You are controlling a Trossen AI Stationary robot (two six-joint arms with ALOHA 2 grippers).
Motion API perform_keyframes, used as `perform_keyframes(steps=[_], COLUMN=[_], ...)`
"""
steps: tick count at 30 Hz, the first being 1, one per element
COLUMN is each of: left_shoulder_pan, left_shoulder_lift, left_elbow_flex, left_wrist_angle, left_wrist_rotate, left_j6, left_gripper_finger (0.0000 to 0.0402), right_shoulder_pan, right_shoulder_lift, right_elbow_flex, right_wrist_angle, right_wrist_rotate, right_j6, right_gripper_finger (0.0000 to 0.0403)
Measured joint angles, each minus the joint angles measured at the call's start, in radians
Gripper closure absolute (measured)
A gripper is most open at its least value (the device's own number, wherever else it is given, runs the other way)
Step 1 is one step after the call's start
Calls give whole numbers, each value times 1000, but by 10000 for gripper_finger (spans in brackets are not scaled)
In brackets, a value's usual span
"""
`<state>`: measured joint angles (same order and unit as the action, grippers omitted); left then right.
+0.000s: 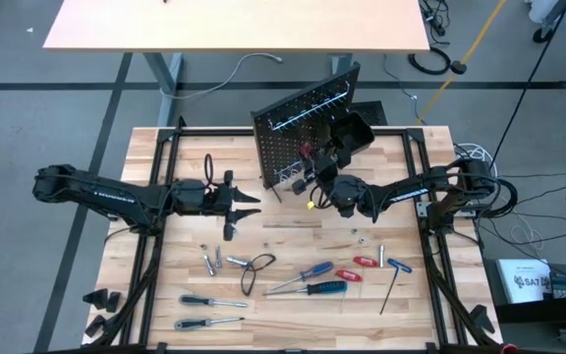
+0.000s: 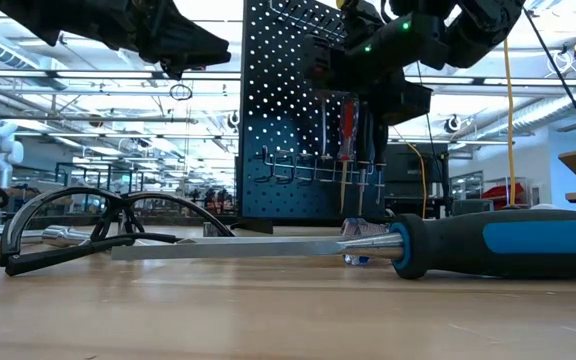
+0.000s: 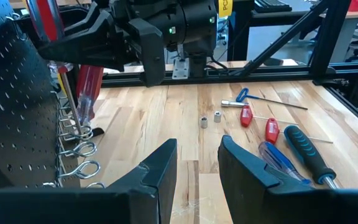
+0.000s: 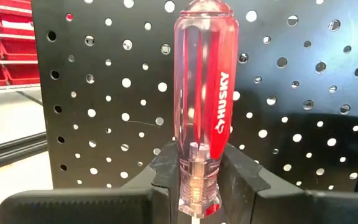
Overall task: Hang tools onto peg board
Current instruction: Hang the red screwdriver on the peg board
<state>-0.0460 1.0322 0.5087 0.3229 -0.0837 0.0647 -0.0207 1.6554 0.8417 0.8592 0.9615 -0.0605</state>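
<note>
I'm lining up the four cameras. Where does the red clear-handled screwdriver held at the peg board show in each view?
High view: red clear-handled screwdriver in front of the peg board, in the right hand.
Low view: hanging upright before the board, centre.
Left wrist view: at the left, above the hook rings.
Right wrist view: filling the centre.
Shared landmark: the black perforated peg board.
</note>
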Motion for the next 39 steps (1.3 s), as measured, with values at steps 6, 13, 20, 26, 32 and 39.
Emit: perform_keyframes(steps=[6,13,20,26,32,39], left_shoulder_pan=[0,0,0,0,0,0], left_shoulder_lift=[0,0,0,0,0,0], left_elbow_flex=[0,0,0,0,0,0], left_wrist_angle=[0,0,0,-2,-4,-15], left_wrist_rotate=[0,0,0,0,0,0], left_j6=[0,-3,-2,2,2,2], left_gripper_finger=[281,281,281,281,281,281], right_shoulder_pan=[-7,-32,-40,-20,5,61], right_shoulder_lift=[-1,-3,-1,-9,-19,-26], right_elbow_flex=[1,3,2,1,32,50], right_wrist_angle=[-29,-58,-44,36,42,26], right_wrist_rotate=[-3,-51,-53,-50,-46,-44], right_j6=[32,72,18,-88,-162,-157], right_gripper_finger=[334,334,334,334,334,334])
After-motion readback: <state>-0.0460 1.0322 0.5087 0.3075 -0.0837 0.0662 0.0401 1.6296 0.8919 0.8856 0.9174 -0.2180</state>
